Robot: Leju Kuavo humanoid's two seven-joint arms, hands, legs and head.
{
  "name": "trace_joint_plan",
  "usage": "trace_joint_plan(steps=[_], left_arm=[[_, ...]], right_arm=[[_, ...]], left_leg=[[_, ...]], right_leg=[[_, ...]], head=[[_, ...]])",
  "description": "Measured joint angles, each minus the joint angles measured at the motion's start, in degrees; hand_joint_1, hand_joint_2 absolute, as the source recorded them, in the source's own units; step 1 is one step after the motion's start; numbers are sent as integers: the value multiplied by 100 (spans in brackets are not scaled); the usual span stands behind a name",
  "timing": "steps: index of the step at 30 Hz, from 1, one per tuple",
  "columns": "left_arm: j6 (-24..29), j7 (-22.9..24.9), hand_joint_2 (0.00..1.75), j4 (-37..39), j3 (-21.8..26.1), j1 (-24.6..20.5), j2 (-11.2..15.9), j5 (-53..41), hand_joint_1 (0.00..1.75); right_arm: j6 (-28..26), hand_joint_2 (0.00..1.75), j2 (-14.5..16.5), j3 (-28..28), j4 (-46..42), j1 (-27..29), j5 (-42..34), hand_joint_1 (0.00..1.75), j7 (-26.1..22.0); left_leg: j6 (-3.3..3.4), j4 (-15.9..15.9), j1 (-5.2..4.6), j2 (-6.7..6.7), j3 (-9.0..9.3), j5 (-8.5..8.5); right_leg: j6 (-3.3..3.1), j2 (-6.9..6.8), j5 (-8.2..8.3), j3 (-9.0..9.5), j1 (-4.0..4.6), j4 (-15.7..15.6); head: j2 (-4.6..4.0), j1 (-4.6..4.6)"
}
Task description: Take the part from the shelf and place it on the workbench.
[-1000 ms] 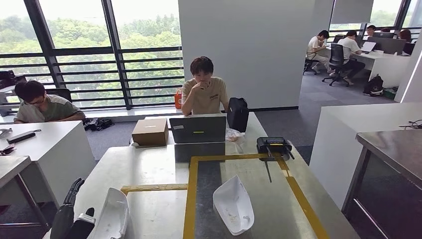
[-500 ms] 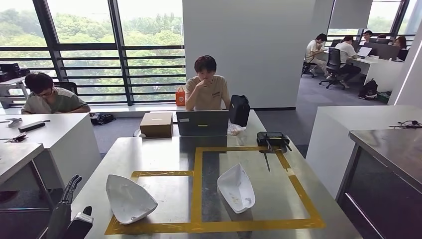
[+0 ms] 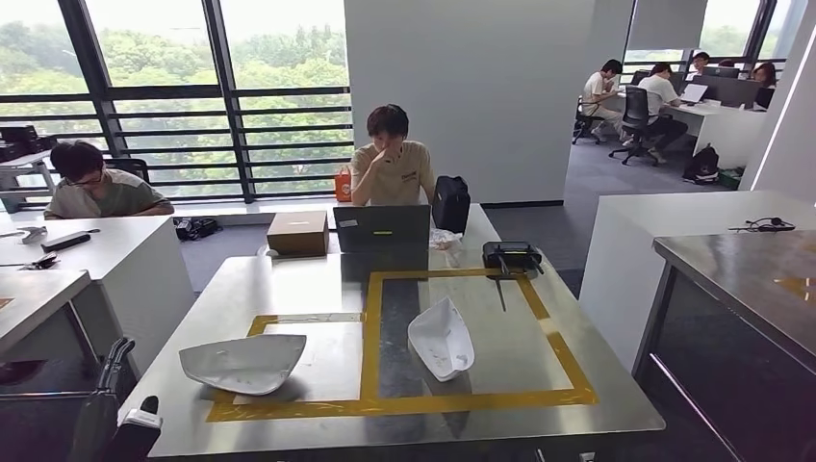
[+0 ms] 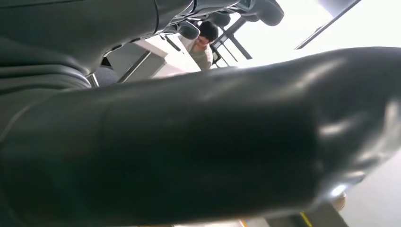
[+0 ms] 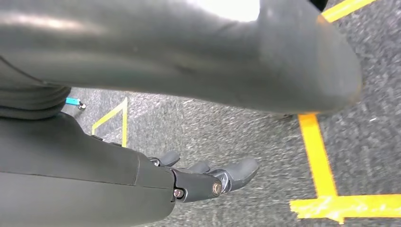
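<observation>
White part (image 3: 242, 362): lies inside the yellow tape frame (image 3: 478, 398) on the steel surface (image 3: 298, 285), already delivered.
Left hand (image 3: 115, 416): released, beside the edge.
Right hand (image 5: 208, 178): hangs empty, fingers apart, above the floor.

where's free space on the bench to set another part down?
Free: the right taped box, between the white part and the right tape line; also bare steel behind the left white part. Crowded: the far edge, with cardboard box, laptop, black bag and black device.
</observation>
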Motion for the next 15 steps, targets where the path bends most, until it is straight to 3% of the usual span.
trace_joint_plan(steps=[1, 3, 4, 5, 6, 8, 9, 10, 11, 12, 13, 15], left_arm=[[19, -8, 0, -41, 32, 38, 21, 2, 0], [55, -17, 0, -100, 79, 121, 51, 1, 0], [91, -13, 0, -124, 97, 153, 57, -3, 0], [148, -9, 0, -160, 120, 197, 62, -13, 0], [231, -3, 0, -220, 165, 266, 71, -30, 0], [429, 8, 0, -430, 340, 546, 100, -76, 0], [528, 19, 0, -576, 471, 739, 115, -104, 0], [609, 32, 0, -743, 619, 954, 125, -124, 0], [665, 54, 0, -931, 785, 1180, 134, -128, 0], [693, 82, 0, -1142, 974, 1423, 141, -97, 0], [685, 114, 0, -1360, 1180, 1675, 147, -26, 0], [596, 172, 0, -1713, 1623, 2148, 138, 144, 0]], right_arm=[[-7, 0, 1, -1, 0, 4, 1, 0, 5], [-14, 0, 3, -1, 3, 15, 1, 0, 20], [-16, 0, 3, -2, 6, 21, 3, 0, 30], [-20, 0, 3, -2, 9, 29, 7, 0, 36], [-24, 0, 3, -3, 12, 33, 14, 0, 39], [-31, 0, 3, -3, 13, 35, 38, 0, 27], [-31, 0, 3, -3, 13, 36, 52, 0, 15], [-28, 0, -1, -3, 13, 39, 71, 0, -2], [-17, 0, -9, -3, 13, 42, 92, 0, -18], [-4, 0, -23, -3, 13, 44, 119, 0, -31], [11, 0, -45, -3, 12, 41, 148, 0, -39], [38, 0, -91, -3, 11, 40, 201, 0, -48]], left_leg=[[43, -141, -21, -12, 67, -58], [149, -172, -32, -16, 9, 9], [205, -170, -28, -7, -32, 65], [258, -176, -18, 2, -86, 132], [297, -181, -14, 13, -152, 204], [330, -174, -29, 36, -314, 346], [332, -167, -39, 54, -404, 413], [328, -154, -49, 70, -497, 475], [321, -139, -56, 85, -587, 532], [310, -123, -63, 95, -672, 586], [296, -107, -66, 109, -737, 637], [249, -95, -74, 135, -800, 724]], right_leg=[[40, 4, 51, -6, 0, -6], [121, 10, 128, -13, -12, -29], [156, 11, 64, -47, -20, 11], [190, 13, -114, -109, -25, 146], [214, 12, -392, -199, -34, 400], [248, 13, -977, -395, -32, 1149], [254, 12, -1114, -440, -32, 1481], [250, 12, -1111, -405, -29, 1666], [234, 12, -1001, -270, -23, 1651], [206, 14, -856, -26, -11, 1428], [160, 20, -792, 303, 6, 1038], [69, 27, -853, 871, 49, 251]], head=[[0, 2], [0, 3], [0, 5], [0, 9], [0, 14], [0, 25], [0, 26], [0, 29], [0, 31], [0, 36], [0, 39], [0, 40]])
